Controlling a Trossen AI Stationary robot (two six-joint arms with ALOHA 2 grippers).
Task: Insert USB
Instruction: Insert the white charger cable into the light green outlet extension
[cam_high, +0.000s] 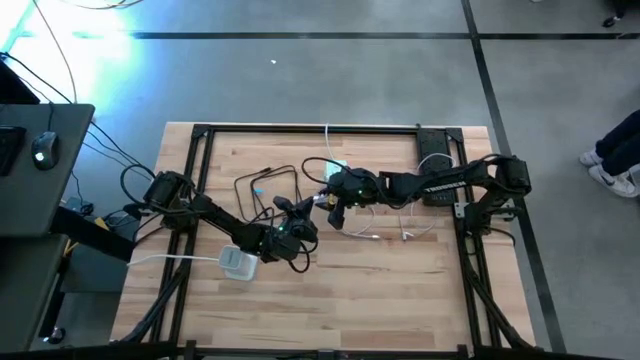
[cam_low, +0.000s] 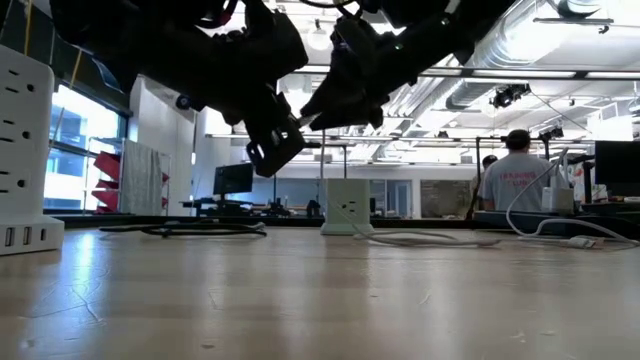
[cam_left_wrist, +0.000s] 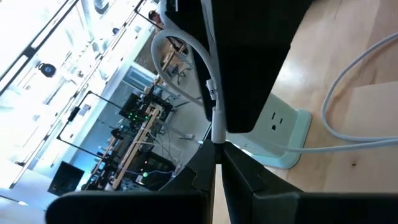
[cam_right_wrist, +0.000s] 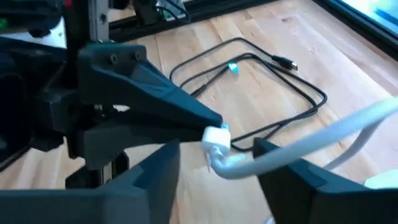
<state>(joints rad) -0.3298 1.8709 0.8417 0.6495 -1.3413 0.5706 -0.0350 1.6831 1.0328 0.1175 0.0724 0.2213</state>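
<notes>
White USB cable: plug end clamped in left gripper jaws. Right gripper jaws apart beneath it. Best handling, likely: keep plug square to the power tower port.

Two dark arms with angular black jaws.

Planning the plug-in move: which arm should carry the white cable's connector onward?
Left. The left gripper is shut on the white cable at its connector, while the right gripper is open around it.
</notes>
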